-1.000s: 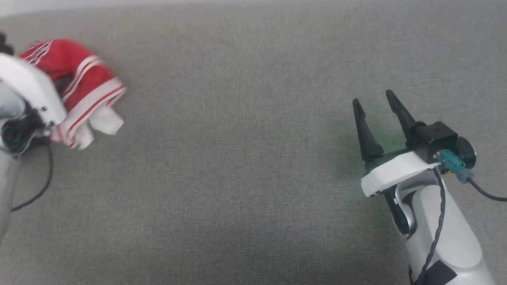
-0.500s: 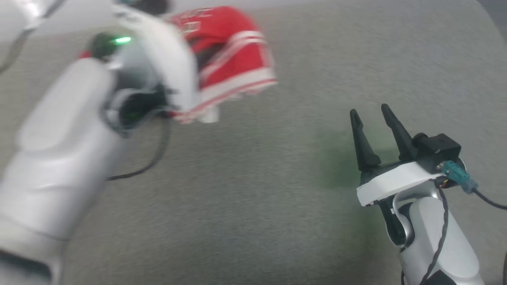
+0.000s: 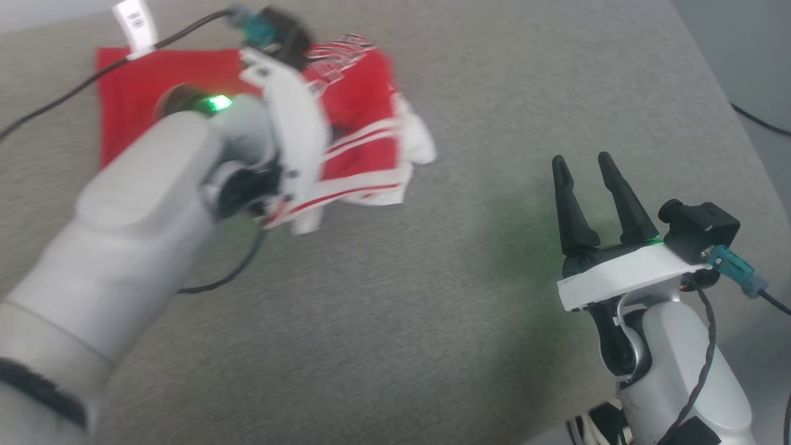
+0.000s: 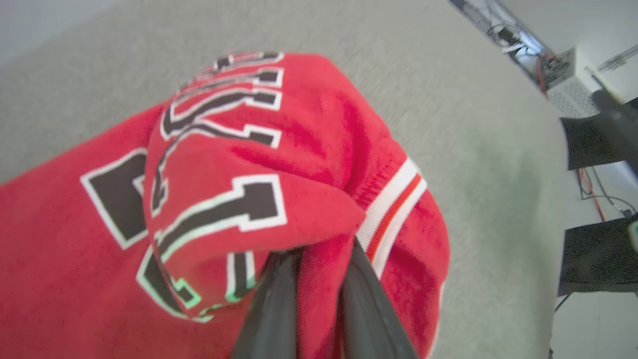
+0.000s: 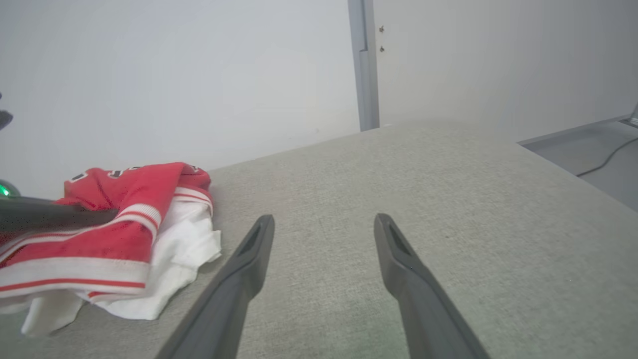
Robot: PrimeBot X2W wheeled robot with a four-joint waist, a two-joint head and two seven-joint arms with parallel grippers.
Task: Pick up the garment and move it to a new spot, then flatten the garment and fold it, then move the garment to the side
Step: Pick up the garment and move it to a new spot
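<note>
Grey woven cloth covers the broad work surface (image 3: 408,346), and two pale forearms rise from the near edge of the head view. Low on the right, the right gripper (image 3: 581,162) is over bare cloth. Its two long dark fingers are spread wide with nothing between them, and the right wrist view shows the same empty gap (image 5: 324,222). A faint green glow tints the cloth just beside it.

Further in and to the left, the left gripper (image 4: 319,252) is clamped on the garment, a red sleeveless basketball jersey (image 3: 361,105). In the left wrist view both dark fingers (image 4: 276,304) pinch a fold of the red fabric (image 4: 309,139), right beside the white-and-red striped trim. Black, white-outlined lettering curls over the bunched part above them.

The jersey sits at the far left of the surface, well apart from the right gripper. From the right wrist view (image 5: 124,199) its white inner fabric spills out low on the near side, against the cloth. A flatter red panel spreads out behind the left wrist.

A thin black cable (image 3: 68,96) with a white tag (image 3: 133,18) runs off the left wrist towards the left. Beyond the surface stand a pale wall (image 5: 174,75) and a grey upright post (image 5: 366,70).
</note>
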